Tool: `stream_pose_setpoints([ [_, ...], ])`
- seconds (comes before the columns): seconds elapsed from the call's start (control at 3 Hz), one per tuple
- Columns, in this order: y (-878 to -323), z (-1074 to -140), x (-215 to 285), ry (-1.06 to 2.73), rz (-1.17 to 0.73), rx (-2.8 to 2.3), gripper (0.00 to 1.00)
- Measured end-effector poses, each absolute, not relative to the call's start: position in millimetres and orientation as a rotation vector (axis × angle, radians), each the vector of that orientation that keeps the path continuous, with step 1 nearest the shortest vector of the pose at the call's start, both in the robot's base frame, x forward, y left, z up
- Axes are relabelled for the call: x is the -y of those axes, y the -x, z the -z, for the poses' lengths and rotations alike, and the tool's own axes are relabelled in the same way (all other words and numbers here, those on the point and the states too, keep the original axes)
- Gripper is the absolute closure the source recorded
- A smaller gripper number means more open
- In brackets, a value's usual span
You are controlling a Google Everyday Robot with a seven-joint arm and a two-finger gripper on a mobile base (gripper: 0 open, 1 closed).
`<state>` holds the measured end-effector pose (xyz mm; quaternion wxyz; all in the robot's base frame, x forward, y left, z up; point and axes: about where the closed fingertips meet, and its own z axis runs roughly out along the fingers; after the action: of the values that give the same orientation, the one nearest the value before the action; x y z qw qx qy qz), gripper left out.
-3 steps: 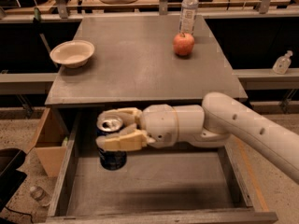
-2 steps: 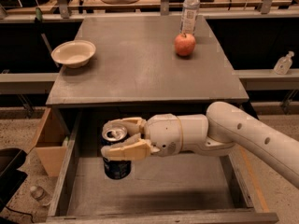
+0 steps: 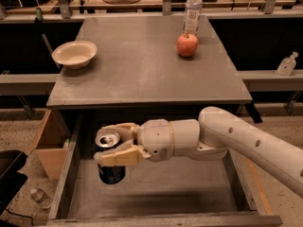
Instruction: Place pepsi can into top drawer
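One gripper (image 3: pixel 110 144): at the end of the white arm (image 3: pixel 246 141), over the left part of the top drawer (image 3: pixel 65 188), just below and in front of the tabletop's front edge.
Fingers (image 3: pixel 119 156): clamped on the pepsi can (image 3: pixel 111 173), one tan finger behind its rim and one across its front.
Pepsi can: upright, silver top showing between the fingers, navy body hanging below them. Cannot tell whether its base touches the drawer floor.
Left of hand: the drawer's left wall is near the can, so there is little room on that side.
Right of hand: wide bare drawer floor runs under the arm to the right wall.
Front of hand: open floor lies between the can and the drawer's front rim.
Behind and above hand: tabletop (image 3: pixel 142 79) with a bowl (image 3: pixel 74 54) at back left and an apple (image 3: pixel 187 45) and water bottle (image 3: pixel 192 7) at back right, all well apart from the gripper.
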<state>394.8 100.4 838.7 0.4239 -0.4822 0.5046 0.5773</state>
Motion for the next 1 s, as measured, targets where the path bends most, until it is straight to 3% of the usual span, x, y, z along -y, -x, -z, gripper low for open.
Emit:
stream_pose_setpoints([
  [1.0,-407,-735,-149,1.275,-1.358,-1.203,1.0],
])
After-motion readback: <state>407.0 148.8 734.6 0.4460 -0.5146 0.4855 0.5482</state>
